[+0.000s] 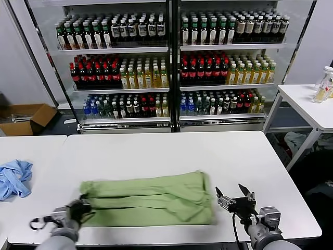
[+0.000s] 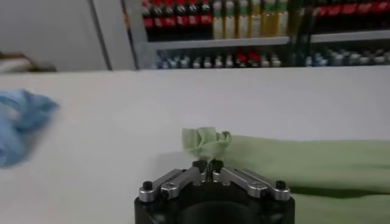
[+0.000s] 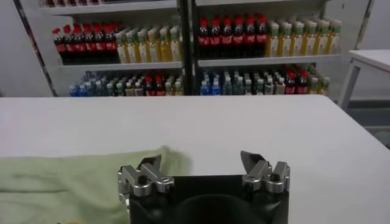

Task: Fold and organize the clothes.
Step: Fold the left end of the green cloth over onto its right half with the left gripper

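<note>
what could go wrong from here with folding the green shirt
1. The left hand is shut on only a small bunched corner of the light green folded polo shirt; pulling may slip the fabric free or drag the whole bundle and undo its folds.
2. The right hand is open beside the shirt's other end, holding nothing, so that end can slide.
3. The shirt lies near the white table's front edge and might slip off.

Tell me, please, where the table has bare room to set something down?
The table is bare between the green shirt and its far edge, and right of the right gripper. The near edge is crowded: the left gripper pinches the shirt's left end. The blue cloth takes the far left.
</note>
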Robot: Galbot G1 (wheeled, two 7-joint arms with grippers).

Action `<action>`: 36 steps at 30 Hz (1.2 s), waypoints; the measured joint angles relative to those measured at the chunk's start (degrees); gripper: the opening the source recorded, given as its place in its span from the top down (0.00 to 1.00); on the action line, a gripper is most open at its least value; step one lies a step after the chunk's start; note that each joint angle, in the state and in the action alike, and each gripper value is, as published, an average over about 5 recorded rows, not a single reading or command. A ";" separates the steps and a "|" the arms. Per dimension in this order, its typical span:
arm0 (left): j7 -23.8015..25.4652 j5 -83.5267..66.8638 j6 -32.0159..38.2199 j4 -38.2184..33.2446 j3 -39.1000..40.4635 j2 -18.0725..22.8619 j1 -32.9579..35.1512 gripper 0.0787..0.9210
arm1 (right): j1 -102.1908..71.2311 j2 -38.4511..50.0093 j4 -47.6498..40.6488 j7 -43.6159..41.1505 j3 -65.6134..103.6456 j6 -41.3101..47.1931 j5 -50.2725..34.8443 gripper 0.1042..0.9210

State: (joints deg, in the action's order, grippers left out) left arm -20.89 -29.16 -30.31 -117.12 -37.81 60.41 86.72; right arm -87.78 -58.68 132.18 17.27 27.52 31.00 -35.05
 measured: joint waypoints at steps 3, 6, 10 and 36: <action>0.89 0.79 -0.66 -0.41 -5.11 -1.91 0.90 0.98 | 0.47 -0.05 -0.34 0.00 0.03 -0.09 0.12 0.12; 1.17 -0.05 -1.26 -1.88 -8.16 -2.82 1.53 0.98 | 0.78 -0.16 -0.50 0.03 -0.08 -0.10 0.34 0.12; 0.58 -4.66 -1.75 -5.89 -8.08 -2.60 1.62 0.98 | 0.67 -0.03 -0.60 0.02 0.17 -0.09 0.58 0.12; -2.27 -24.44 -1.63 -7.82 20.40 12.36 -10.91 0.93 | -0.03 -0.76 -1.49 -0.07 0.54 0.08 1.79 0.12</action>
State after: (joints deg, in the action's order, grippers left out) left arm -23.17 -53.59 -31.94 -124.93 -17.40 72.77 75.82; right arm -87.81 -59.44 130.69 17.20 28.06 31.07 -33.26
